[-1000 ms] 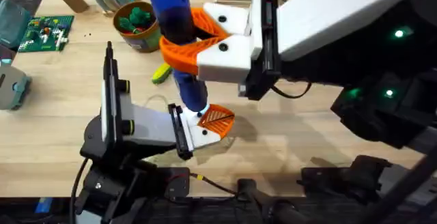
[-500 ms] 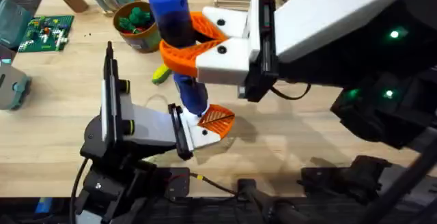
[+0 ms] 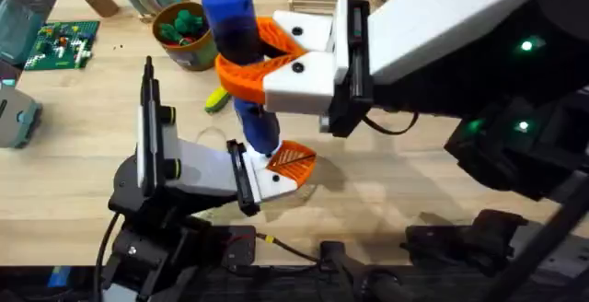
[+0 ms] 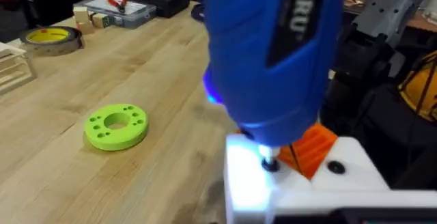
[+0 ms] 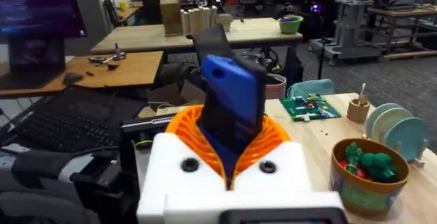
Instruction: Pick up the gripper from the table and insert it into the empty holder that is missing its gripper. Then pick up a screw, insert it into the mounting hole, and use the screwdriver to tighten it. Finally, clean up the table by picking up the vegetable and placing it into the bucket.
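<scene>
Overhead, the right gripper (image 3: 241, 58) squeezes the blue screwdriver (image 3: 241, 58) upright, its tip down on the white holder (image 3: 267, 180) beside the orange gripper (image 3: 293, 161).

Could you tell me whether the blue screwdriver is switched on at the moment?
Apparently on: the left wrist view shows the screwdriver casting a bright light at its tip onto the white holder. Whether the bit is spinning, I cannot tell.
</scene>
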Motion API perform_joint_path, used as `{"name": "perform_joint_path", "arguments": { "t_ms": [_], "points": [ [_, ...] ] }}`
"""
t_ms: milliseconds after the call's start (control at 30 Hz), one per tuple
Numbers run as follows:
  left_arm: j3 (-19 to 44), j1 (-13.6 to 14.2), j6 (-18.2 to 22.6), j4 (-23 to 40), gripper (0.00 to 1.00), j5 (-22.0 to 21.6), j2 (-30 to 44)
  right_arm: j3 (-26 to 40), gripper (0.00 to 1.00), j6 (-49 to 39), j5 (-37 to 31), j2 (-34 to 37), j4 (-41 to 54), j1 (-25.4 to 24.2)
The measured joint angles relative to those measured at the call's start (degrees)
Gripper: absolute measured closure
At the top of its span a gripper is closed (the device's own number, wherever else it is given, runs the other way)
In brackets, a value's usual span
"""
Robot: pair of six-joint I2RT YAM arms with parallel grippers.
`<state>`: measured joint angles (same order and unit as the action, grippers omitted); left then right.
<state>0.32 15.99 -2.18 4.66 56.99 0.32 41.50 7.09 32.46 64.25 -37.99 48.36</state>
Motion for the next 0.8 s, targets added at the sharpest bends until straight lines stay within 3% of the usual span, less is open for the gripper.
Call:
{"name": "perform_joint_path", "arguments": {
  "t_ms": [233,500,800],
  "points": [
    [0.00,0.00,0.03,-0.08,0.994,0.00,0.00,0.00,0.991,0.00,-0.01,0.02,-0.66,0.00],
    [0.00,0.00,0.10,-0.32,0.994,-0.44,-0.01,-0.98,0.992,0.17,1.00,-0.47,-11.80,-1.42],
    [0.00,0.00,0.10,-0.32,0.994,-0.44,-0.02,-0.98,0.992,0.11,0.82,-2.78,-10.36,-4.81]
  ]
}}
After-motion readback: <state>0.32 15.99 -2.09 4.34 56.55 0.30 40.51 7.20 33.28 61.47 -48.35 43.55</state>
